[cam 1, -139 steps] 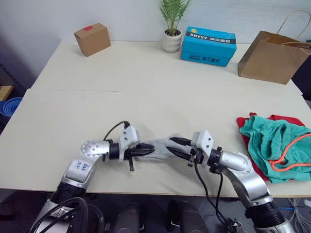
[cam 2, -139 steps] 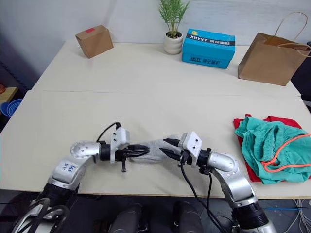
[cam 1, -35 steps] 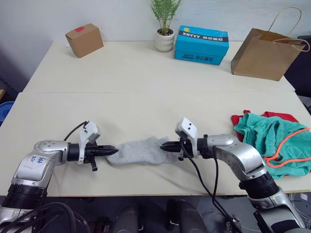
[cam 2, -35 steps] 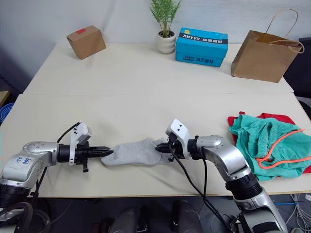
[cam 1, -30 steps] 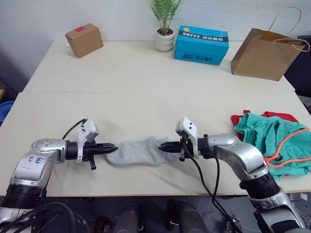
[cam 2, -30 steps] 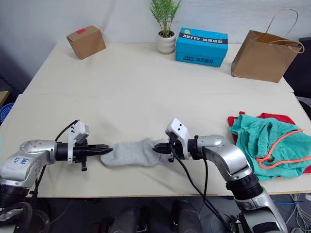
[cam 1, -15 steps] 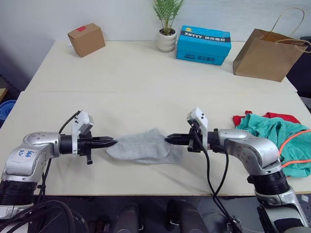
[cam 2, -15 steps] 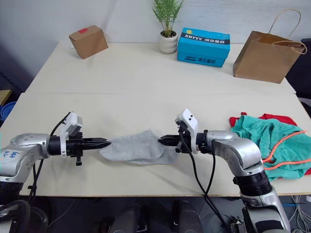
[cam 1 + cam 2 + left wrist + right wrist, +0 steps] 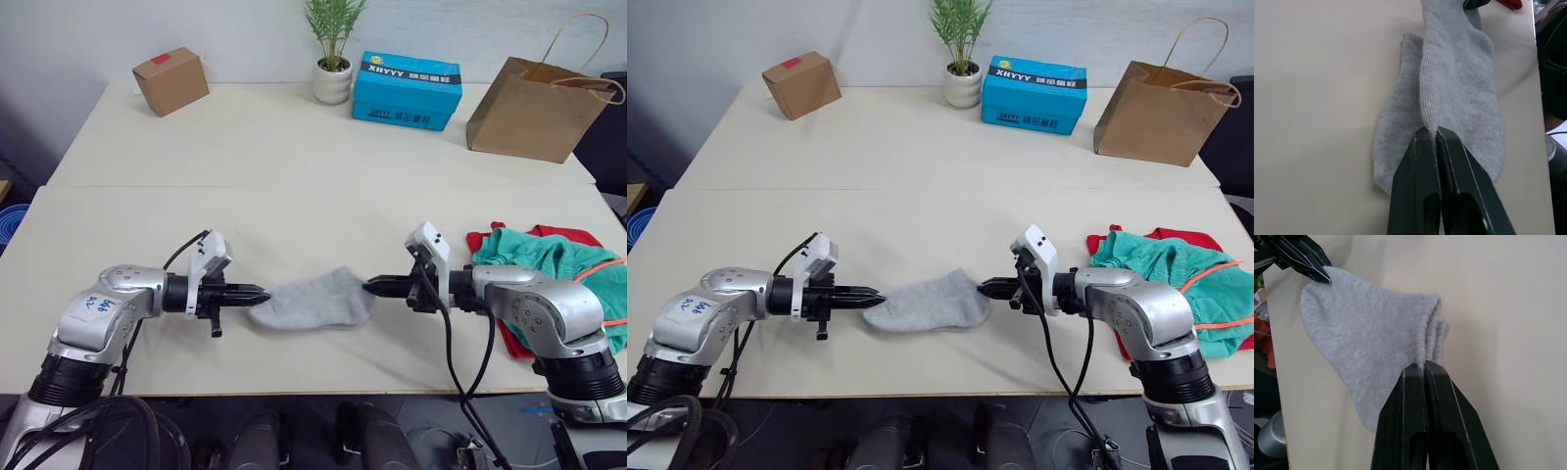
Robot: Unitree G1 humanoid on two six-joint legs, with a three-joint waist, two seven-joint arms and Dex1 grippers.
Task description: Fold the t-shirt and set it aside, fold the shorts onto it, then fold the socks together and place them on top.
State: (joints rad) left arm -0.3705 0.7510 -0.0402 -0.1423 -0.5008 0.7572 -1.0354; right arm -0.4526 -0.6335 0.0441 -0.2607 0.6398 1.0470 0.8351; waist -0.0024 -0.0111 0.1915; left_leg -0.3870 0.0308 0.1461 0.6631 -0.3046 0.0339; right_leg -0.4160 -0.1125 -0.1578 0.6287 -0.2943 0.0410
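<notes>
socks (image 9: 313, 302): grey ribbed knit, soft lump on desk (image 9: 294, 147) front | left gripper (image 9: 257, 292) jaws clamped on one end | right gripper (image 9: 372, 286) jaws clamped on other | teal shorts (image 9: 549, 262) crumpled on red t-shirt (image 9: 490, 239), right of socks

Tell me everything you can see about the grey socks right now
The socks are light heather-grey ribbed knit, lying as one flat bundle near the front edge of the cream table. In the left wrist view two layers show, one over the other. The left gripper is shut on one end, the right gripper on the other, so the bundle spans between them. They lie well apart from the shorts on the t-shirt.
</notes>
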